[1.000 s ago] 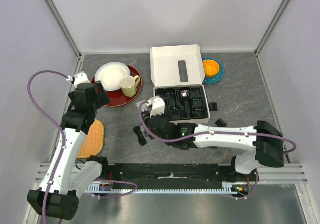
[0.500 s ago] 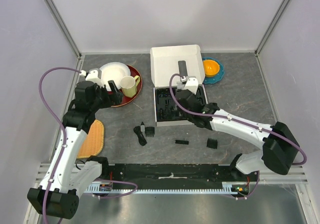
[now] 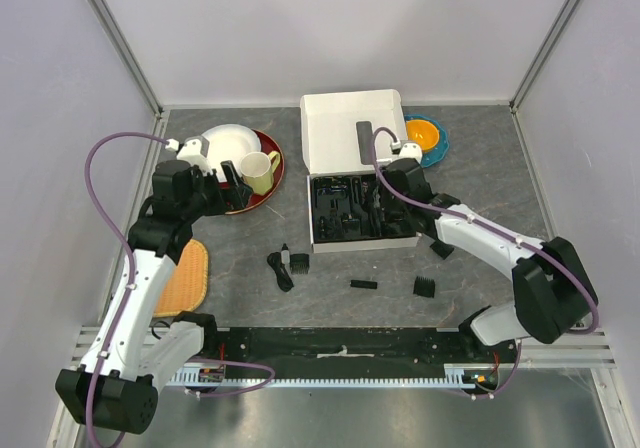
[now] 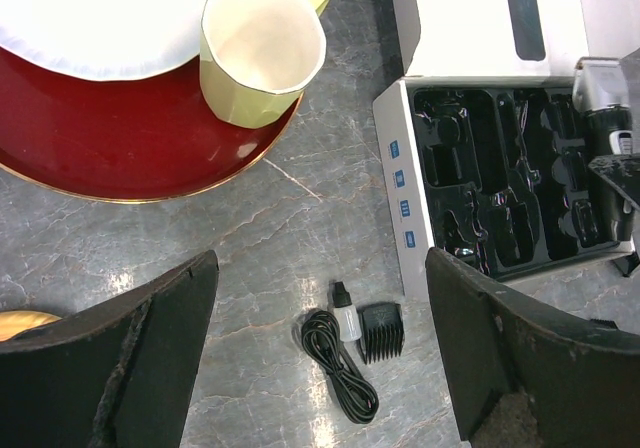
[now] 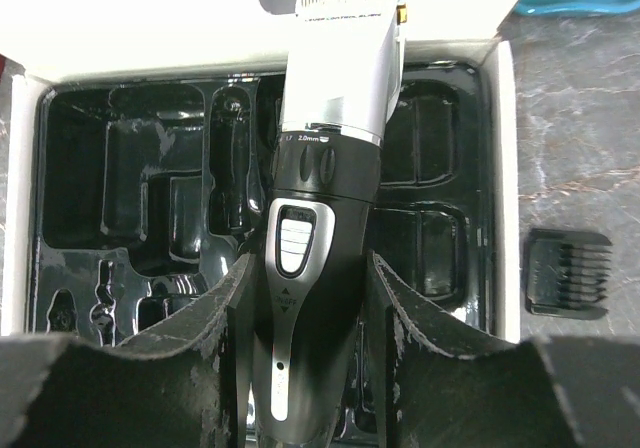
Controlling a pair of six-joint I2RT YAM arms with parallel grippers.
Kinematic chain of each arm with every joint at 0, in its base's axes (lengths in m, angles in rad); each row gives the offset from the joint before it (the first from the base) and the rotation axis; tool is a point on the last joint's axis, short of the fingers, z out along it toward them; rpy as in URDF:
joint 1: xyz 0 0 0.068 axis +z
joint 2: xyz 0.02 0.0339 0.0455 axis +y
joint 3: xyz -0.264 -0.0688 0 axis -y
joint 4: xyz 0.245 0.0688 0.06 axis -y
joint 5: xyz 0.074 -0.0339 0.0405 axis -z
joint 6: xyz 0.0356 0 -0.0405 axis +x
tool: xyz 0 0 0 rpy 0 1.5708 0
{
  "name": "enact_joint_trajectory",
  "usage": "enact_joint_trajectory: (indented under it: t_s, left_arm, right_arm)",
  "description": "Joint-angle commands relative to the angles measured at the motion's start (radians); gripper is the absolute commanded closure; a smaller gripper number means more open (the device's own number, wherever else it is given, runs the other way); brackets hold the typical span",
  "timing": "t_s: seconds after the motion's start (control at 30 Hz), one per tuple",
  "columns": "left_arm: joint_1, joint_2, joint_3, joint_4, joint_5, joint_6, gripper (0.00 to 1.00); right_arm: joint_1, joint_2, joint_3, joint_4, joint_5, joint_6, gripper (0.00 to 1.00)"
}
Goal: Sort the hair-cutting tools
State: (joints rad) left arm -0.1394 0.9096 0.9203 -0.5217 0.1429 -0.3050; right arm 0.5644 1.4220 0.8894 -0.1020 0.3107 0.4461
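Note:
My right gripper (image 5: 312, 268) is shut on the black-and-silver hair clipper (image 5: 325, 198), blade end pointing toward the box lid, above the black tray (image 5: 100, 168) of the white box (image 3: 352, 133). In the top view this gripper (image 3: 388, 186) hangs over the tray's right half. One black comb attachment (image 5: 568, 272) lies on the table right of the box. Another comb (image 4: 382, 331) lies beside a coiled black cable (image 4: 340, 353) and a small bottle (image 4: 344, 318), under my open left gripper (image 4: 320, 268). A thin black brush (image 3: 364, 285) and a further comb (image 3: 424, 287) lie in front of the box.
A red plate (image 3: 258, 196) carries a white plate (image 3: 222, 148) and a yellow cup (image 3: 260, 170), close to the left gripper (image 3: 228, 180). An orange mat (image 3: 185, 273) lies at the left. A blue dish holding an orange bowl (image 3: 424, 136) sits behind the box.
The right arm has swung from the table left of the box to over the tray's right half. The left gripper has moved right, toward the cup.

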Motion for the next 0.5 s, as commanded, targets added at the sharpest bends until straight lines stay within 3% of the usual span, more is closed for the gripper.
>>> enact_joint_trajectory:
  t_s: [0.0,0.47]
  left_arm:
    - [0.003,0.012,0.0,0.038,0.024,0.032,0.1]
    - [0.003,0.021,0.003,0.029,-0.003,0.033,0.1]
  right_arm:
    - [-0.015,0.038,0.016,0.094,-0.101,-0.049,1.0]
    - [-0.035,0.172,0.028,0.15,-0.153,-0.083,0.94]
